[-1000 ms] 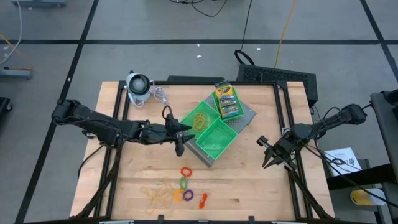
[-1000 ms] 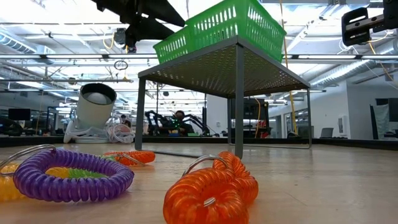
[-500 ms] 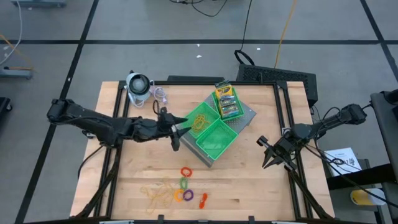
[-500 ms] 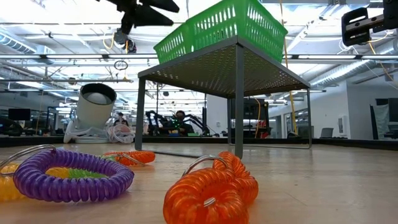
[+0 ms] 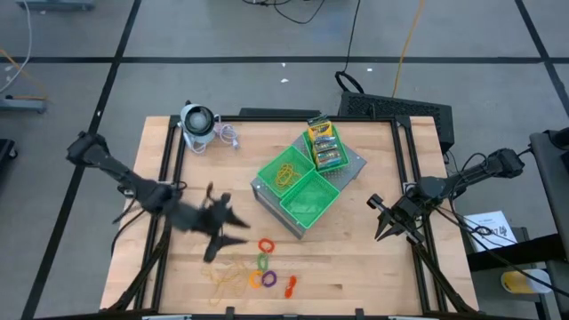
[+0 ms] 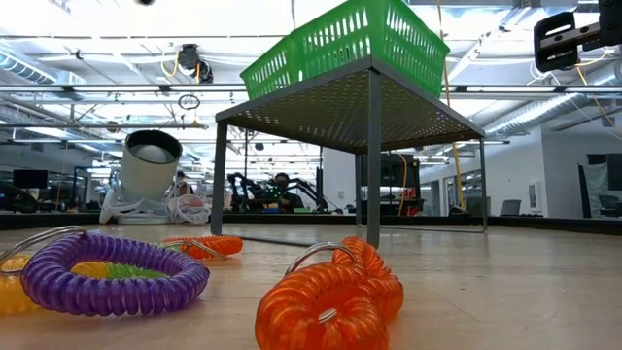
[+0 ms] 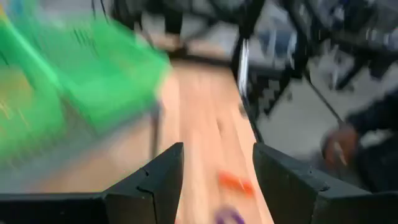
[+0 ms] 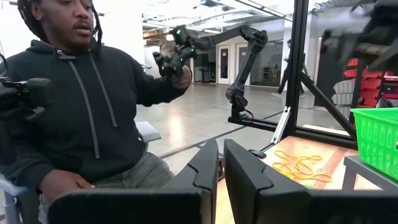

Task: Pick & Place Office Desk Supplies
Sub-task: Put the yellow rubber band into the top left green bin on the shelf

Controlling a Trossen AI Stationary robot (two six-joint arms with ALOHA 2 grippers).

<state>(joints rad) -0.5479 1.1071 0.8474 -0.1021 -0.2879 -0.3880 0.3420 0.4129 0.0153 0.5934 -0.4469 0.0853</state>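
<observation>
Counter (image 5: 356, 258): wooden top carrying three green trays (image 5: 307, 200) on a grey stand near its middle.
Card boxes (image 5: 324, 143): stacked in the tray nearest the far edge.
Rubber bands (image 5: 227, 280): loose tan tangle by the near edge; another yellow bunch (image 5: 286, 172) lies in the middle tray.
Rings (image 5: 265, 267): orange, green, purple and red coils clustered just beside the tangle.
Left gripper (image 5: 222, 233): blurred, over bare wood between trays and rings, fingers spread, holding nothing.
Right gripper (image 5: 384, 229): at the right edge, fingers pressed together, empty.
Person (image 8: 81, 106): seated beyond the counter in a dark hoodie.
</observation>
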